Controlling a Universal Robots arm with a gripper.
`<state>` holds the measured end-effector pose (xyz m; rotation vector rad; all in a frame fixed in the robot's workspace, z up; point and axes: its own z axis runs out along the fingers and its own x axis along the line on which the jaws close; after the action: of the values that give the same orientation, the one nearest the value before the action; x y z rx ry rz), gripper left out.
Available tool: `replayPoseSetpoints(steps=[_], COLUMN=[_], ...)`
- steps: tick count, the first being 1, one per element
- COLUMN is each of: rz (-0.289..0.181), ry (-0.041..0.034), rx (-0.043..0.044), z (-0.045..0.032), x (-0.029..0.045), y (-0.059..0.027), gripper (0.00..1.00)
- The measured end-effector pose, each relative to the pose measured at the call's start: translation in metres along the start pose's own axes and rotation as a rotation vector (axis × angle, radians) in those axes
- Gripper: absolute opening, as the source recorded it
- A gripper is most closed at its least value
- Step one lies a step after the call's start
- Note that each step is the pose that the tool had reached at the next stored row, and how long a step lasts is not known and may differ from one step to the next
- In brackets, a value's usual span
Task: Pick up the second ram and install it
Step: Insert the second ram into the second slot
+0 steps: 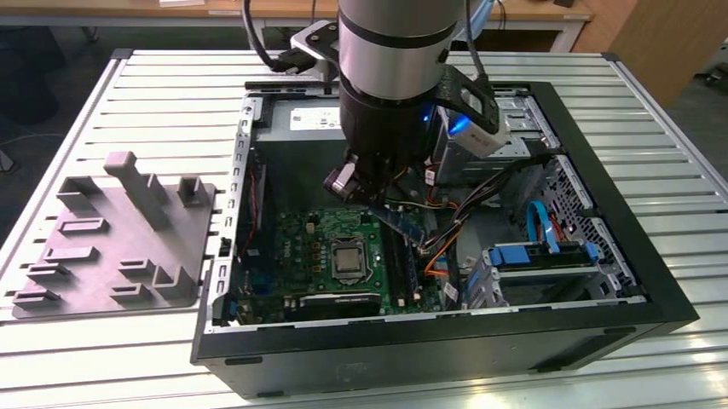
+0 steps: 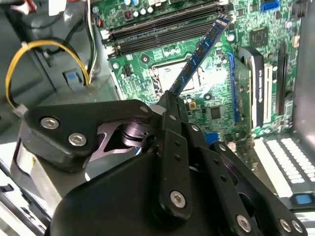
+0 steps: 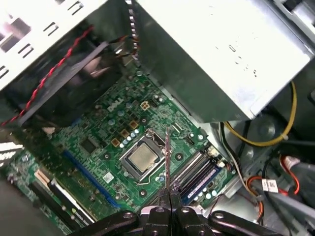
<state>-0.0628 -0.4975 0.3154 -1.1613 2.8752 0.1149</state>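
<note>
While inside the case (image 1: 455,349), second ram (image 2: 198,54) between the fingers (image 2: 172,123).

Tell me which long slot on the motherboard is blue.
The expansion slot, lying across the CPU socket from the memory slots. Those memory slots are black.

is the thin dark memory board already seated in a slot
No, the thin dark memory board sits clamped in the black tool, raised at a slant above the green motherboard.
</note>
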Motion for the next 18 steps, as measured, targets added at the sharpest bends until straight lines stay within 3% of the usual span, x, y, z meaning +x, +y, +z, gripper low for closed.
replayPoseSetpoints(steps=[18], rz=[0.327], ry=[-0.0178], rx=[0.0208], z=[0.0024], x=[0.0002], y=[-0.0001], gripper=[0.11])
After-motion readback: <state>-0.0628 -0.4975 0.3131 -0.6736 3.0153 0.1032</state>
